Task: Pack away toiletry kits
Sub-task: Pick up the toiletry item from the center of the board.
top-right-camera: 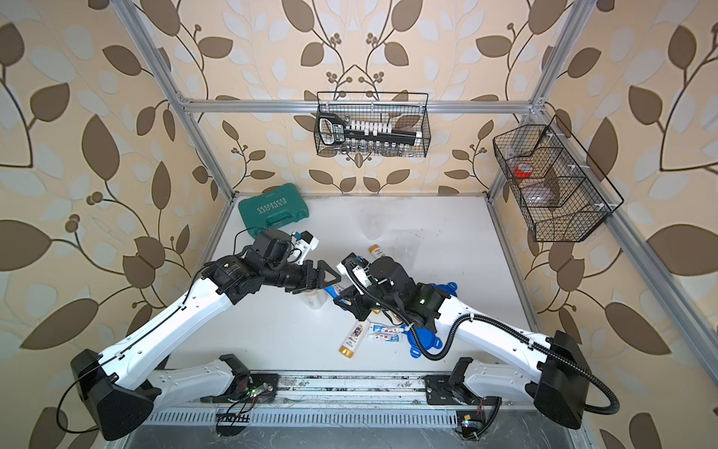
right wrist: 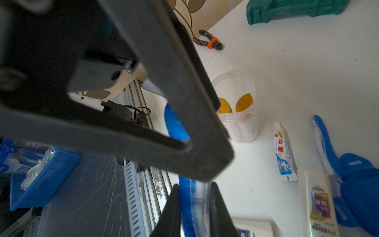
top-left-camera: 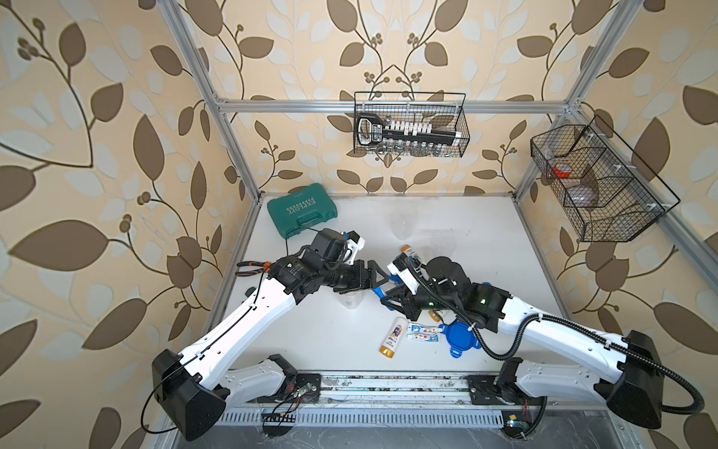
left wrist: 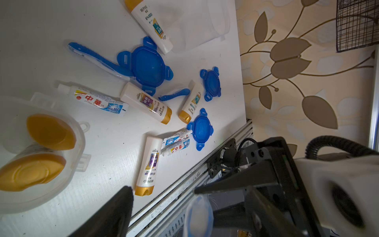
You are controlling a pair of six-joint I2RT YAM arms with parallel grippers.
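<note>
Right gripper (right wrist: 194,188) clamps toothbrush (right wrist: 193,207), left gripper (top-left-camera: 382,282) apart, over white table (top-left-camera: 485,241), leaf-patterned walls (top-left-camera: 116,155).

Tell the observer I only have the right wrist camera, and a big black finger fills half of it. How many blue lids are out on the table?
Observer: Three blue lids, all loose on the table, in the left wrist view.
Operator: Whose finger is blocking me?
Observer: It belongs to the left gripper. Both top views show it tip to tip with the right gripper.
Operator: Is it gripping yet?
Observer: No. In the left wrist view its finger stands clear of the free end of the blue toothbrush you hold.
</note>
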